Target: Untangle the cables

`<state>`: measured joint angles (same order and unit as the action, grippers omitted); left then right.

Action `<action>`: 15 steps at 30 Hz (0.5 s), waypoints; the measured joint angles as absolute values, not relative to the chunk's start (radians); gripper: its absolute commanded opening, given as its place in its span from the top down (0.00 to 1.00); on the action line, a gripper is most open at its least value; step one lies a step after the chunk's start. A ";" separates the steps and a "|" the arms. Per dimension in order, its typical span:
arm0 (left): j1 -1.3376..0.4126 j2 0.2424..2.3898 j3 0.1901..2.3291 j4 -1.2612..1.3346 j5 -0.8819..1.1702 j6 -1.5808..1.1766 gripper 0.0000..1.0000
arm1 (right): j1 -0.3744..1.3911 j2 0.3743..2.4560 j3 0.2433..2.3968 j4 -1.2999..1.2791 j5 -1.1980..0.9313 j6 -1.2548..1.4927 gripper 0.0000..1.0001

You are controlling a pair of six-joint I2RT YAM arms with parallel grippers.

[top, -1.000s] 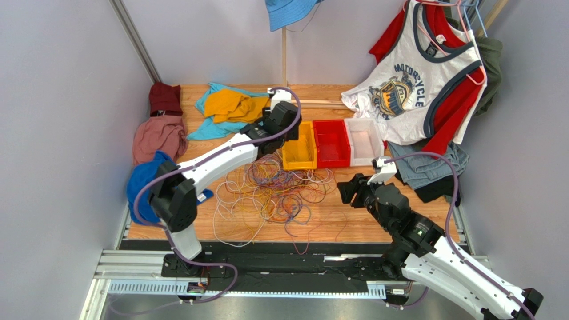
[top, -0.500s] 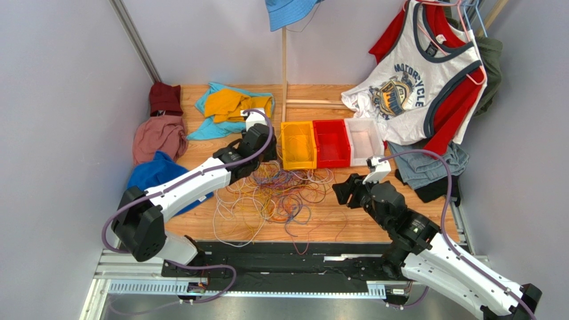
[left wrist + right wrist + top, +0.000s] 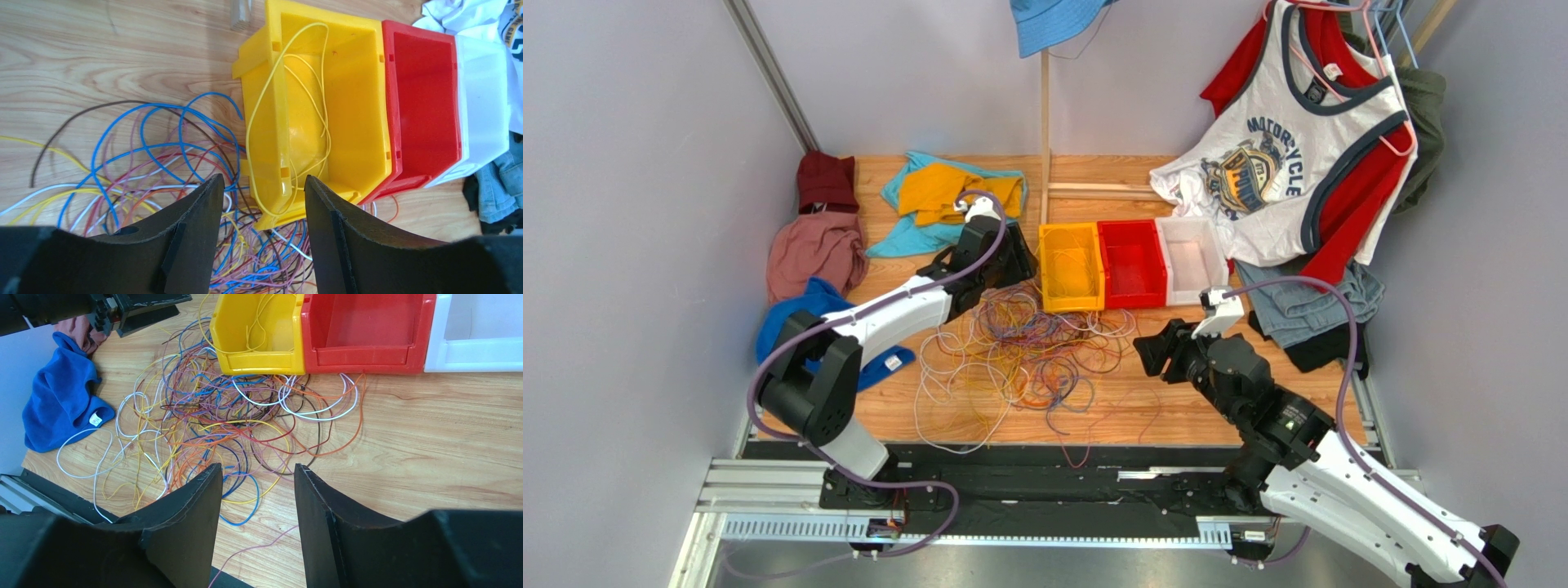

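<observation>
We log the cables (image 3: 233,416) as a mixed heap ahead of the right tool (image 3: 258,468): blue, yellow, white, orange, purple, red, and one dark brown. Both tools are matte black. A yellow strand loops in the yellow bin (image 3: 368,122) just ahead of the left tool (image 3: 264,180). Beyond that we note a red bin (image 3: 423,104), then a white bin (image 3: 485,104). The table (image 3: 417,435) is pale wood with a streaked grain. Left of the right tool lies a blue cloth (image 3: 58,398) with a white tag.

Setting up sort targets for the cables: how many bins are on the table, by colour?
Yellow bin: 1
Red bin: 1
White bin: 1
Total: 3
</observation>
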<state>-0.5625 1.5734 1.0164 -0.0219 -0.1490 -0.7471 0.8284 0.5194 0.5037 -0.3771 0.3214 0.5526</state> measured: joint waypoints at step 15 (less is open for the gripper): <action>-0.524 1.681 1.017 0.049 -0.067 -0.805 0.58 | 0.828 0.530 0.499 -0.376 0.332 0.534 0.50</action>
